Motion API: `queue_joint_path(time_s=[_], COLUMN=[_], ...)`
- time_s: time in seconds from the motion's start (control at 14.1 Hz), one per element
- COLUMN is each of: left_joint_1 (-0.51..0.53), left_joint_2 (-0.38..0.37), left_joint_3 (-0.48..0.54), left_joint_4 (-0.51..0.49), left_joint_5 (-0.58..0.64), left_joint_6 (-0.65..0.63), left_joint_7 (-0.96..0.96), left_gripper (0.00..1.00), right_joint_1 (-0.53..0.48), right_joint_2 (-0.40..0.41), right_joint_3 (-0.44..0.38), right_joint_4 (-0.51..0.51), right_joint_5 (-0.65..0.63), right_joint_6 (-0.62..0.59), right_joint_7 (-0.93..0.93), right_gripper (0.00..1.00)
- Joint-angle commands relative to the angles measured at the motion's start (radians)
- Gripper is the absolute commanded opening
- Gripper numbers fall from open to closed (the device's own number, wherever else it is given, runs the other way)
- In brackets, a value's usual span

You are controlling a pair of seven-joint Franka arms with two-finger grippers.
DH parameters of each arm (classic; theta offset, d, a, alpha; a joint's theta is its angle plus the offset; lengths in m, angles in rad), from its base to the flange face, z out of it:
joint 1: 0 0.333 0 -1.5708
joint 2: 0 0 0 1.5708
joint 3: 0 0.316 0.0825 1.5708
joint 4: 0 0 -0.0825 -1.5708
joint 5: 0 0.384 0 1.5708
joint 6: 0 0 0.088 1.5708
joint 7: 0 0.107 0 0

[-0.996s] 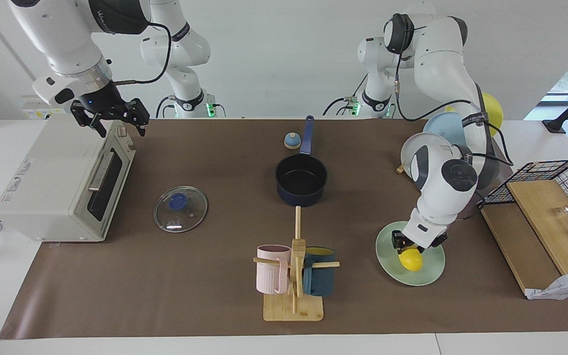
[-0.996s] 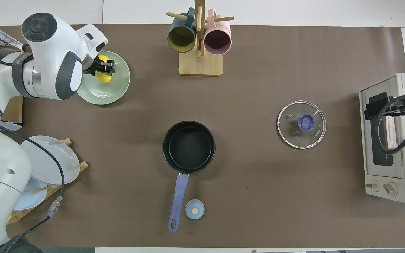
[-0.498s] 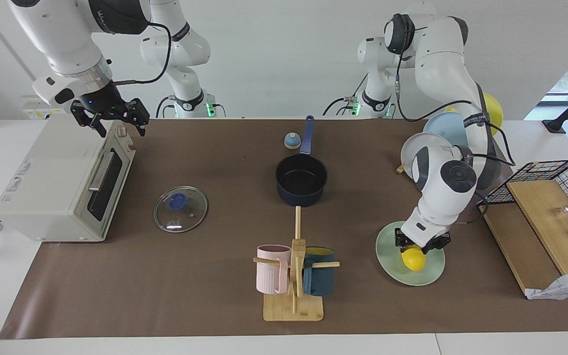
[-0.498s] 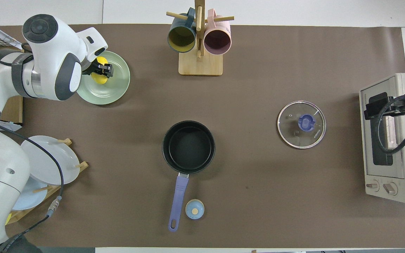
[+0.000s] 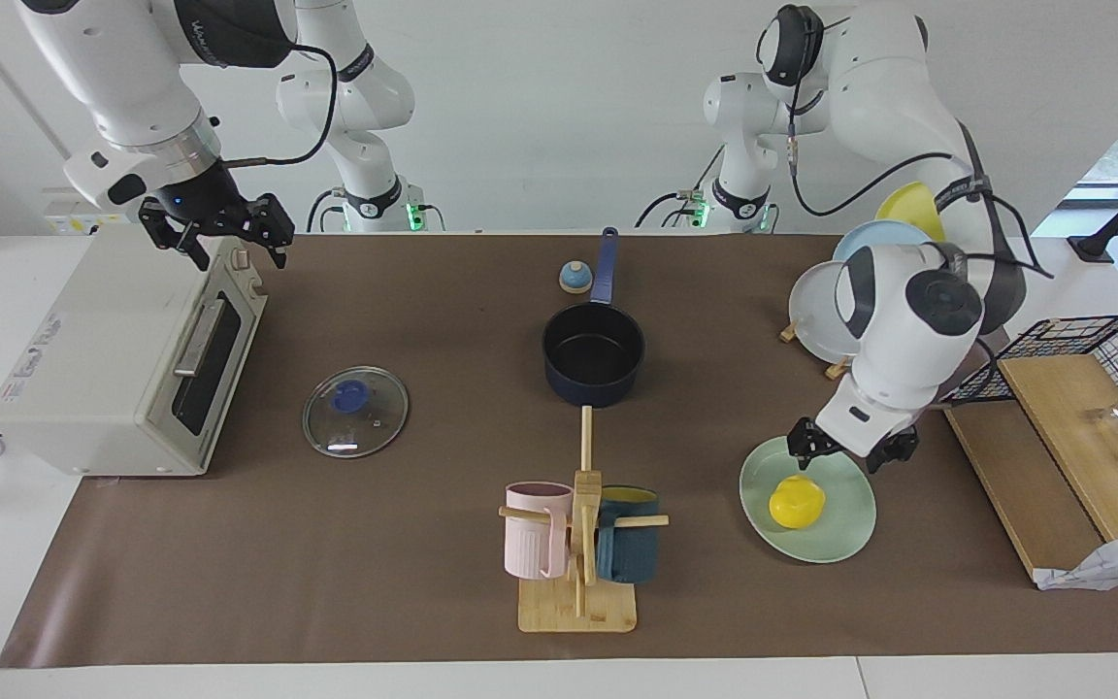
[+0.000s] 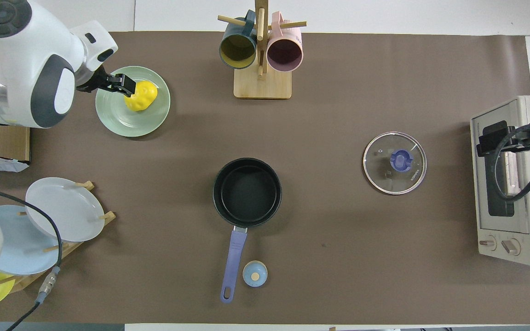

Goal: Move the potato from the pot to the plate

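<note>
Facing view: the potato (image 5: 797,501) lies on the plate (image 5: 845,529); the pot (image 5: 593,354) is empty (transfer looks done). Left gripper (image 5: 851,450), fingers spread, hangs over the plate. Right gripper (image 5: 217,231), spread, waits over the toaster oven (image 5: 122,354).
</note>
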Motion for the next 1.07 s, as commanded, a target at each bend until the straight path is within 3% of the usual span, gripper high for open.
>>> queue_joint_path(time_s=[0.0, 0.28, 0.5, 0.64, 0.78, 1.0], left_joint_1=[0.012, 0.012, 0.01, 0.01, 0.009, 0.01], left_joint_2=[-0.17, -0.367, -0.46, -0.523, -0.566, -0.556], left_joint_3=[-0.01, -0.01, -0.012, -0.012, -0.012, -0.003], left_joint_4=[-0.032, -0.032, -0.046, -0.116, -0.204, -0.2], left_joint_5=[-0.017, -0.026, -0.026, -0.026, -0.027, -0.095], left_joint_6=[-0.132, -0.313, -0.447, -0.47, -0.458, -0.469], left_joint_7=[-0.066, -0.085, -0.078, -0.076, -0.079, -0.09], left_gripper=[1.0, 1.0, 1.0, 1.0, 1.0, 1.0], right_joint_1=[-0.013, -0.013, -0.013, -0.013, -0.013, -0.013], right_joint_2=[-0.012, -0.012, -0.012, -0.012, -0.012, -0.012], right_joint_3=[0.01, 0.01, 0.01, 0.01, 0.01, 0.01], right_joint_4=[-0.013, -0.013, -0.013, -0.013, -0.013, -0.013], right_joint_5=[0.004, 0.004, 0.004, 0.004, 0.004, 0.004], right_joint_6=[0.001, 0.0, 0.0, 0.0, 0.001, 0.0], right_joint_7=[0.01, 0.01, 0.01, 0.01, 0.01, 0.01], right_gripper=[1.0, 1.0, 1.0, 1.0, 1.0, 1.0])
